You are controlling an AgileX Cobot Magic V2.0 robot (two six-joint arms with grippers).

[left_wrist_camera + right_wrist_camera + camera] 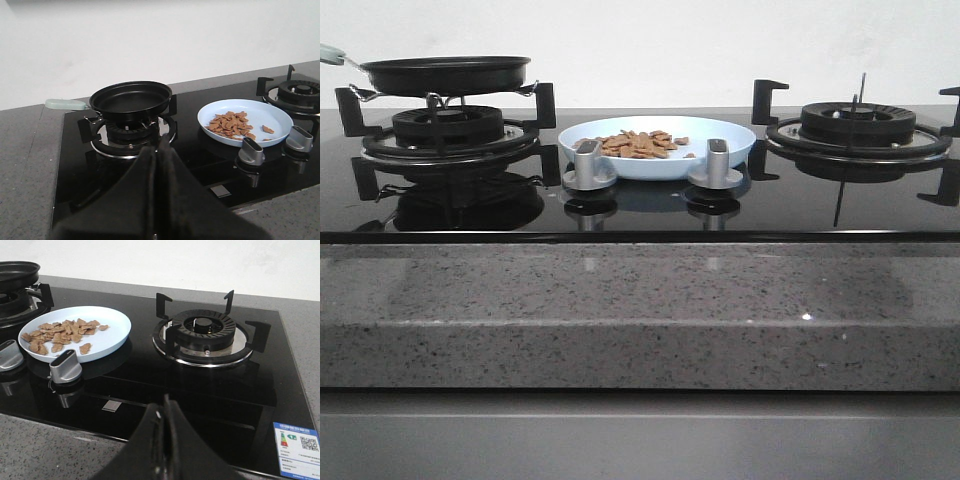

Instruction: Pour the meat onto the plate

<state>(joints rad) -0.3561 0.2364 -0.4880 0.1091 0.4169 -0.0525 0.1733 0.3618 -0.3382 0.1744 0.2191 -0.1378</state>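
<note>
The pale-blue plate [720, 140] sits on the black glass hob between the two burners, and a loose pile of tan-brown meat [638, 143] lies in it. The plate [275, 114] and meat [230, 123] also show in the left wrist view, and the plate [112, 330] and meat [62, 333] in the right wrist view. My left gripper [159, 150] is shut and empty, held back above the hob's front edge. My right gripper [165, 407] is shut and empty, near the front edge right of the plate. Neither gripper shows in the front view.
A black frying pan [445, 73] with a pale-green handle [65, 104] rests on the left burner [448, 128]. The right burner [857, 125] is bare. Two silver knobs [588, 165] [716, 164] stand in front of the plate. A grey stone counter [640, 310] runs along the front.
</note>
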